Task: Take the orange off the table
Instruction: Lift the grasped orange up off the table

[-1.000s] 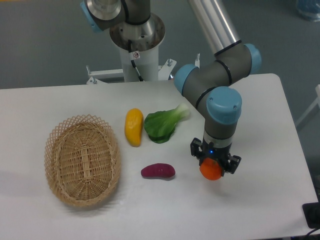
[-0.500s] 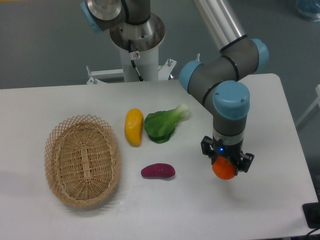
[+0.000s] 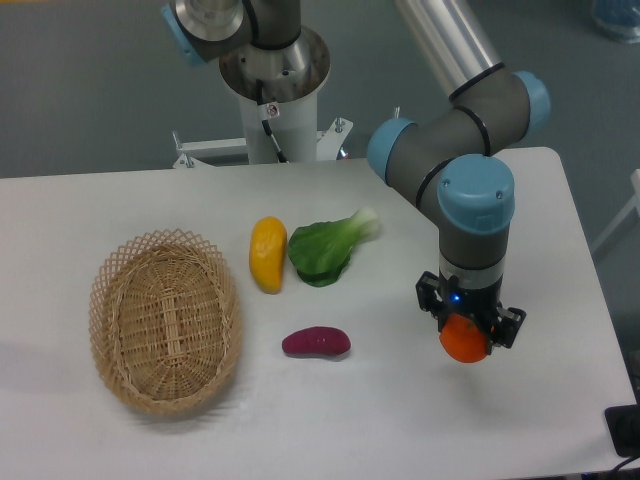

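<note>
A wicker basket point(image 3: 165, 320) lies at lower left; yellow fruit point(image 3: 267, 253) beside a leafy green point(image 3: 326, 249) at centre; purple sweet potato point(image 3: 316, 343) below them.

Grey arm point(image 3: 455, 130), blue joint caps, black pincer point(image 3: 469, 325).

Behind the work area you see a grey-blue floor point(image 3: 90, 90), matte and evenly lit, with no hard shadows. At the top right corner you can make out part of a pale blue object point(image 3: 618, 18) on that floor; what it is cannot be told. A white bar point(image 3: 612, 228) runs at the right edge, and a dark block point(image 3: 626, 430) sits at the lower right corner.
</note>
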`<state>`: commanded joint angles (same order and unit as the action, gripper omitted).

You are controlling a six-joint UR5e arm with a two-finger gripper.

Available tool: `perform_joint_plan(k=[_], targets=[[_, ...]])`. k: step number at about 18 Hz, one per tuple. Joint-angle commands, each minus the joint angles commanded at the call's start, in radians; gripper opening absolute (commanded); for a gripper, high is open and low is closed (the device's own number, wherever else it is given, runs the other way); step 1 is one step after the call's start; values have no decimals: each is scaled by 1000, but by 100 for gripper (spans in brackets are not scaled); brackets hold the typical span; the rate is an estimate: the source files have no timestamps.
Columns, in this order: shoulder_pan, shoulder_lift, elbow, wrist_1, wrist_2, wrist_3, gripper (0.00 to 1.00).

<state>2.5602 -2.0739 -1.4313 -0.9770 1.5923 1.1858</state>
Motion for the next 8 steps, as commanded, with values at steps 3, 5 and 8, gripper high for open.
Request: perform_joint_plan(k=[3, 5, 8], targets=[[0, 0, 6, -8, 17, 5, 61], [-2, -2, 3, -8, 20, 5, 62], [-2, -2, 0, -6, 20, 5, 62]])
